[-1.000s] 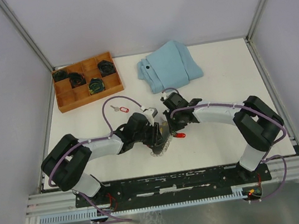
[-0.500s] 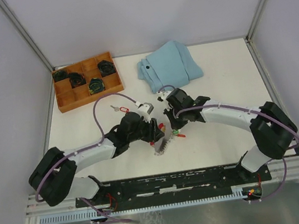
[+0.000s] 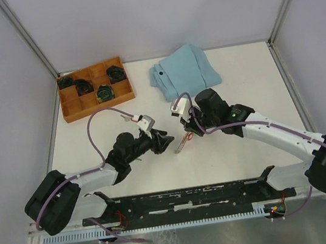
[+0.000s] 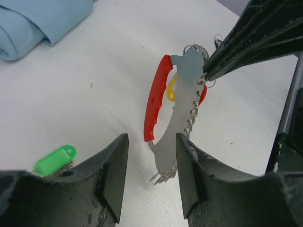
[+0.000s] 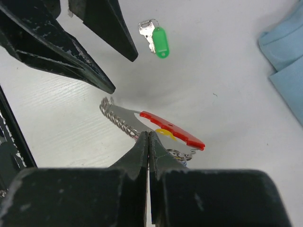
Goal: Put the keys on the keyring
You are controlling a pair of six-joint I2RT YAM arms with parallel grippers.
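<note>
Red-backed keyring sits pinched mid-table in the closed right gripper; the left gripper, partly open and empty, should grasp the nearby green-tagged key by its tag, blade free.

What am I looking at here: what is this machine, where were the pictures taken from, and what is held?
Two robot arms, bolted at the near edge of a table, each end in a two-finger gripper. One picture looks down from above; the others come from wrist cameras. The right gripper is shut on the keyring, a red strip with metal loops. The left gripper is open and empty, facing it. On the table lie a green-tagged key, a folded blue cloth and a wooden tray.
</note>
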